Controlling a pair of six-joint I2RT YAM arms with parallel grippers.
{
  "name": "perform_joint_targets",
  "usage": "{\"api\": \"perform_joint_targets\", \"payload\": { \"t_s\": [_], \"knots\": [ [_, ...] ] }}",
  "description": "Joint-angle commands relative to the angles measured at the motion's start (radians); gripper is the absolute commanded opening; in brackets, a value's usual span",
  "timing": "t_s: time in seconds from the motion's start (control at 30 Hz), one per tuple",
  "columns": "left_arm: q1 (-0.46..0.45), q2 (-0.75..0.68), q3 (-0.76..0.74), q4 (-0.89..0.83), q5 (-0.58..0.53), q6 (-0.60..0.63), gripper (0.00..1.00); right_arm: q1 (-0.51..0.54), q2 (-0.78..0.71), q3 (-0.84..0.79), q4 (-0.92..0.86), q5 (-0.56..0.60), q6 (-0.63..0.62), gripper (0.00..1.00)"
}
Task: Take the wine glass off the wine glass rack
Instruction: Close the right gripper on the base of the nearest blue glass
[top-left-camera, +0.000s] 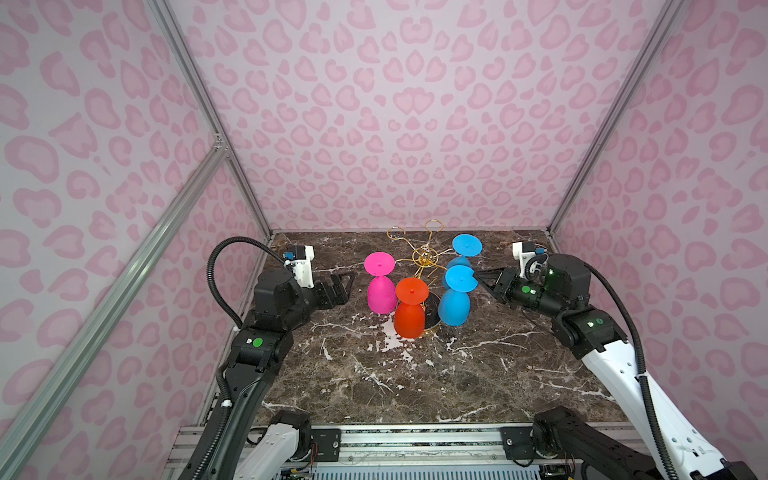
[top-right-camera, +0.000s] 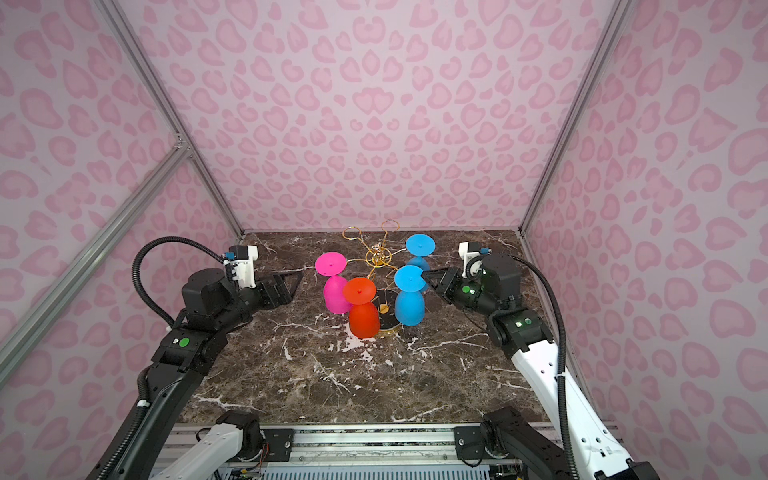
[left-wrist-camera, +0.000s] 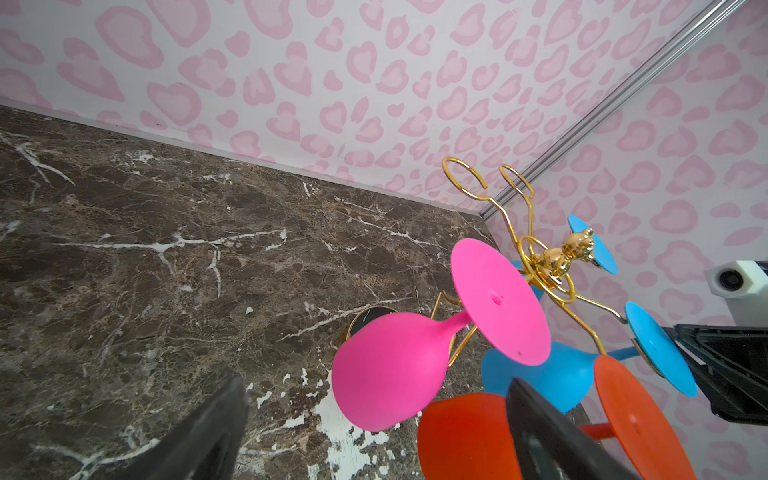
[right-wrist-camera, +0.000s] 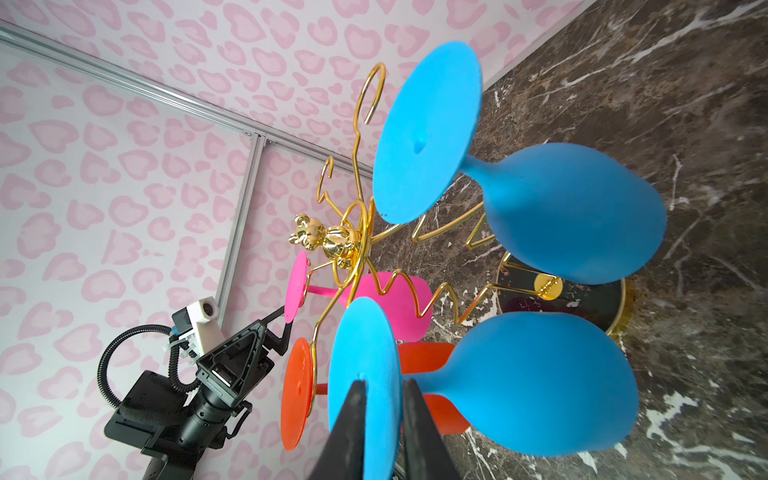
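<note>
Marble tabletop (top-left-camera: 374, 374); gold wire rack (top-left-camera: 424, 255); right tool (right-wrist-camera: 384, 381) pinches blue glass (top-left-camera: 455, 305) foot.

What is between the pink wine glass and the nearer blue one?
The orange glass, hanging from the wine glass rack between the pink glass and nearer blue glass, in both top views.

Both top views hang high over the arm bases, facing the back wall, wide enough for the whole table (top-left-camera: 374, 374), the wine glass rack (top-left-camera: 426, 257) between left gripper (top-left-camera: 351, 286) and right gripper (top-left-camera: 480, 280). Left wrist camera peers from just behind its gripper, close on the rack; right wrist camera rides tighter, blue wine glass (right-wrist-camera: 532, 382) right at its tips, and each wrist view catches the opposite gripper beyond the rack.
</note>
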Motion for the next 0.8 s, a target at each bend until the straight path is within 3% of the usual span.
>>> {"api": "perform_joint_targets", "payload": {
  "t_s": [0.0, 0.43, 0.77],
  "knots": [
    [0.0, -0.005, 0.003, 0.019, 0.001, -0.008, 0.98, 0.004, -0.003, -0.001, 0.033, -0.014, 0.012, 0.14],
    [-0.003, -0.009, 0.002, 0.016, 0.005, -0.013, 0.98, 0.006, -0.007, -0.027, 0.029, -0.019, 0.014, 0.0],
    [-0.004, -0.009, 0.005, 0.015, 0.008, -0.021, 0.98, 0.007, -0.003, -0.045, 0.085, -0.035, 0.062, 0.0]
  ]
}}
